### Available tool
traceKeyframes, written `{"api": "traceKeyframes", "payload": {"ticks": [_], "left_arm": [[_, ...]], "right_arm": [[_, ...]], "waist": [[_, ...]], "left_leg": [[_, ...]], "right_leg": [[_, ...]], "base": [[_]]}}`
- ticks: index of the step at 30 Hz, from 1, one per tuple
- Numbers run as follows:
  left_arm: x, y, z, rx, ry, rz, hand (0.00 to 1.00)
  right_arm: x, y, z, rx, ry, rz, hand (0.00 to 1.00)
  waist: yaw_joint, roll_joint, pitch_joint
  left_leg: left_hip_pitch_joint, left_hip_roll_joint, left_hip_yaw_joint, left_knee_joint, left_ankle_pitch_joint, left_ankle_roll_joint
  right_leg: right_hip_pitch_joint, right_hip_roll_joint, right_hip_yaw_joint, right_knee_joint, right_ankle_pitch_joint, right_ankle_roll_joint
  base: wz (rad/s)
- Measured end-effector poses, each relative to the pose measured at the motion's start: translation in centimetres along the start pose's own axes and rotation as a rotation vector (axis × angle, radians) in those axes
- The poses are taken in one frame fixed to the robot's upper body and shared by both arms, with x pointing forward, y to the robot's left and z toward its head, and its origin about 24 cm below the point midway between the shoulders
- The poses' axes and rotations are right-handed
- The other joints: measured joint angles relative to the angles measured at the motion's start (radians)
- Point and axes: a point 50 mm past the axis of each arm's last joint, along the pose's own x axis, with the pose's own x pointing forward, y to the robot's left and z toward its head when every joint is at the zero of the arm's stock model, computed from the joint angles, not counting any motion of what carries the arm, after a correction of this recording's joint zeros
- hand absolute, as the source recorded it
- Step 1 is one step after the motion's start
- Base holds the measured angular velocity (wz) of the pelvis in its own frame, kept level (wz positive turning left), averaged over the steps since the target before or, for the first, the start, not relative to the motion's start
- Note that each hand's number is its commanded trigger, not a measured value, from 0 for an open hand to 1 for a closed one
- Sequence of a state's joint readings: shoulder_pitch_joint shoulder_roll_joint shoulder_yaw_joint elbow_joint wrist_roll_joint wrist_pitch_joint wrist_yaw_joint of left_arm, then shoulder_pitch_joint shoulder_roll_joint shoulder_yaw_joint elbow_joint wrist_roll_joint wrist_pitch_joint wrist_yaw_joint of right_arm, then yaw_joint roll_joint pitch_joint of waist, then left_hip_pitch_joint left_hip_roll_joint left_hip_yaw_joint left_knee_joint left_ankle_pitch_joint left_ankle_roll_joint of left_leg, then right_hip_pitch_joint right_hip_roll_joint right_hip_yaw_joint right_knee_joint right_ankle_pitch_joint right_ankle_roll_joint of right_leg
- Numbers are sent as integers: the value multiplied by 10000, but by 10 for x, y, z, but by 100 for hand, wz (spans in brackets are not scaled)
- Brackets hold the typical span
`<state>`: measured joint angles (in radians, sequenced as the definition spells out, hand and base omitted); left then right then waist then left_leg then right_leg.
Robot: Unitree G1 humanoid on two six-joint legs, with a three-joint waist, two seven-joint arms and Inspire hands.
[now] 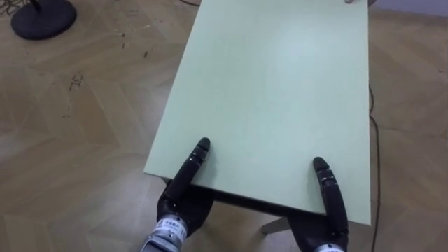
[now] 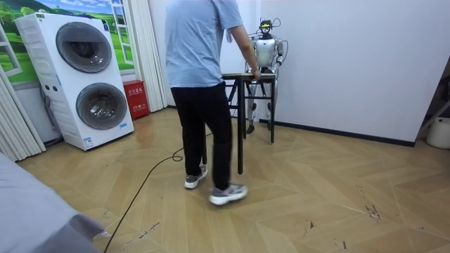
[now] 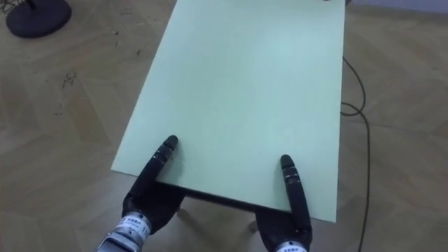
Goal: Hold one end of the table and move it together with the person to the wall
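Nearest me, at the bottom of the eye view, my left hand (image 1: 192, 164) and right hand (image 1: 329, 189) each reach over the near edge of the pale green table (image 1: 273, 77). The rest of each hand is tucked beneath, so I cannot tell how firmly they close. The table fills mid-frame, and in the room view's centre the person (image 2: 200, 77) holds its far end, so I judge both ends taken and the carry itself already under way, with a round black base (image 1: 43, 17) upper left.

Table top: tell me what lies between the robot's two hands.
Nothing: the table top is bare between left hand and right hand, in both eye views.
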<state>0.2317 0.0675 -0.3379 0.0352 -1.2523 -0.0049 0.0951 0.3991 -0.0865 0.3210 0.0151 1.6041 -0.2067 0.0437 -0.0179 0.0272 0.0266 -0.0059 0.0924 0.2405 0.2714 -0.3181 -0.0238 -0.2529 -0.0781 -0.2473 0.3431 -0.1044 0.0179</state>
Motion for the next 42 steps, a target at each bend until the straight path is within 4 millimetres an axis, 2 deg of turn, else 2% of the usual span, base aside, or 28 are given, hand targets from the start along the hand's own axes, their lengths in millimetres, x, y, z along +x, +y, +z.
{"api": "traceKeyframes", "payload": {"ticks": [2, 6, 10, 12, 13, 14, 15, 16, 17, 18, 19, 20, 21, 24, 27, 28, 29, 30, 31, 32, 33, 35, 36, 38, 39, 40, 41, 42], "left_arm": [[0, 0, 0, -23, -30, -2, 100], [0, 0, 1, -12, -58, -50, 100], [-1, 0, 0, -77, -81, -82, 100], [-1, 0, 0, -126, -80, -77, 100], [-1, 1, 0, -134, -97, -52, 100], [-3, 2, 2, -101, -246, -57, 100], [-3, 3, 4, -71, -358, -137, 100], [-2, 1, 5, -173, -477, -237, 100], [-1, 0, 4, -312, -491, -269, 100], [-1, -1, 3, -329, -455, -285, 100], [-1, -2, 1, -266, -375, -294, 100], [-1, -1, 1, -222, -316, -252, 100], [-1, -1, 1, -185, -291, -246, 100], [-4, 2, -2, -292, -224, -97, 100], [-4, 2, -3, -383, -236, -84, 100], [-4, 2, -3, -403, -281, -68, 100], [-5, 4, -2, -469, -418, -8, 100], [-6, 5, 0, -540, -553, -20, 100], [-7, 6, 4, -690, -732, -136, 100], [-6, 6, 2, -782, -717, -100, 100], [-7, 6, -2, -981, -655, 21, 100], [-5, 3, -2, -1027, -695, -88, 100], [-5, 3, -2, -1017, -697, -104, 100], [-6, 5, -4, -1079, -645, -28, 100], [-7, 5, -4, -1073, -625, -26, 100], [-7, 4, -5, -1064, -581, -10, 100], [-7, 5, -6, -1049, -552, 41, 100], [-7, 5, -6, -1020, -517, 47, 100]], "right_arm": [[1, 1, 0, -25, 3, 35, 100], [1, 1, -1, 19, 7, 58, 100], [1, 1, 0, -30, 8, 131, 100], [1, 1, 0, -49, 22, 134, 100], [1, 1, 0, -59, 64, 108, 100], [1, 1, -3, -10, 105, 122, 100], [2, 3, -5, 10, 153, 197, 100], [6, 7, -3, -126, 165, 426, 100], [8, 10, -1, -290, 181, 549, 100], [8, 10, -2, -335, 258, 555, 100], [7, 8, -1, -282, 229, 486, 100], [5, 6, -1, -213, 122, 398, 100], [4, 5, -1, -181, 89, 373, 100], [4, 3, 1, -230, 87, 282, 100], [5, 5, 3, -304, 129, 319, 100], [6, 6, 3, -337, 167, 293, 100], [7, 6, 2, -493, 276, 266, 100], [9, 8, -1, -542, 335, 329, 100], [11, 13, -5, -746, 352, 581, 100], [12, 15, -4, -855, 301, 662, 100], [13, 15, -1, -1109, 338, 710, 100], [16, 18, 1, -1179, 358, 774, 100], [16, 19, 1, -1158, 346, 775, 100], [15, 17, 2, -1198, 332, 683, 100], [15, 16, 2, -1187, 313, 650, 100], [14, 14, 3, -1166, 317, 590, 100], [13, 13, 2, -1142, 312, 519, 100], [12, 13, 2, -1129, 299, 489, 100]], "waist": [[193, 8, -1], [224, 139, 13], [288, 278, 4], [306, 313, 16], [256, 358, 34], [270, 386, 34], [340, 301, -25], [372, 413, -74], [252, 477, -72], [195, 491, -76], [44, 482, -71], [-153, 471, -59], [-157, 452, -46], [197, 489, -18], [251, 532, 0], [287, 539, 34], [262, 614, 157], [301, 576, 151], [418, 344, 101], [457, 543, 138], [566, 653, 98], [628, 614, 90], [621, 578, 91], [510, 532, 90], [483, 537, 90], [386, 537, 90], [191, 533, 91], [22, 531, 90]], "left_leg": [[-41, 56, -180, -10, 55, -59], [-283, 160, -791, 50, 101, -135], [-425, 202, -1087, 16, 399, -230], [-342, 146, -1408, 16, 555, -227], [-214, 170, -1958, 27, 586, -228], [-242, 227, -2735, 27, 587, -229], [-379, 211, -2928, 37, 594, -244], [-701, 195, -2830, -36, 604, -334], [-788, 309, -1725, -267, 885, -587], [-753, 374, -944, -421, 1055, -590], [-621, 508, 506, -720, 1350, -528], [-467, 577, 1215, -1009, 1611, -519], [-385, 597, 1391, -1149, 1716, -520], [-145, 731, 1305, -1244, 1791, -569], [-220, 625, 1706, -1292, 1789, -560], [-103, 554, 1514, -1378, 1803, -505], [-84, 625, 950, -1228, 1715, -401], [-229, 601, 759, -1040, 1613, -363], [-617, 387, 741, -560, 1249, -361], [-722, 368, 748, -304, 965, -391], [-857, 319, 875, 41, 878, -326], [-877, 161, 879, 24, 808, -249], [-893, 93, 866, 21, 806, -226], [-930, -213, 795, 72, 778, 38], [-949, -228, 765, 112, 733, 117], [-1048, -375, 584, 298, 661, 241], [-1174, -471, 444, 474, 621, 375], [-1265, -570, 264, 568, 626, 431]], "right_leg": [[142, 53, -164, -212, 38, -26], [358, 5, -718, -367, 36, -27], [673, -183, -1307, -307, -6, -73], [729, -372, -1514, 185, -210, -132], [602, -455, -1529, 747, -456, -215], [462, -165, -1154, 510, -765, -299], [417, 70, -939, -20, -649, -366], [469, 27, -1329, -328, -538, -483], [524, -79, -1776, -314, -547, -527], [594, -110, -1919, -312, -547, -527], [816, -119, -2051, -323, -548, -526], [986, -80, -2062, -308, -552, -519], [1039, -66, -2108, -260, -552, -519], [918, -147, -2234, 607, -561, -508], [1001, -268, -2243, 625, -564, -502], [652, -486, -2276, 1576, -597, -448], [39, -518, -1880, 1729, -890, -365], [-170, -378, -1674, 993, -839, -468], [-654, -519, -1608, -177, 360, -736], [-770, -675, -1894, 220, 355, -804], [-825, -856, -2145, 439, 295, -841], [-791, -1168, -2607, 634, 271, -809], [-766, -1276, -2672, 656, 257, -786], [-623, -1659, -2777, 790, 225, -519], [-568, -1726, -2773, 804, 232, -428], [-444, -1882, -2775, 837, 246, -262], [-302, -2098, -2778, 915, 202, -38], [-225, -2199, -2722, 964, 166, 92]], "base": [[15], [52], [65], [72], [64], [57], [61], [82], [97], [117], [135], [130], [93], [18], [37], [23], [13], [11], [11], [9], [5], [23], [38], [38], [49], [76], [95], [131]]}}
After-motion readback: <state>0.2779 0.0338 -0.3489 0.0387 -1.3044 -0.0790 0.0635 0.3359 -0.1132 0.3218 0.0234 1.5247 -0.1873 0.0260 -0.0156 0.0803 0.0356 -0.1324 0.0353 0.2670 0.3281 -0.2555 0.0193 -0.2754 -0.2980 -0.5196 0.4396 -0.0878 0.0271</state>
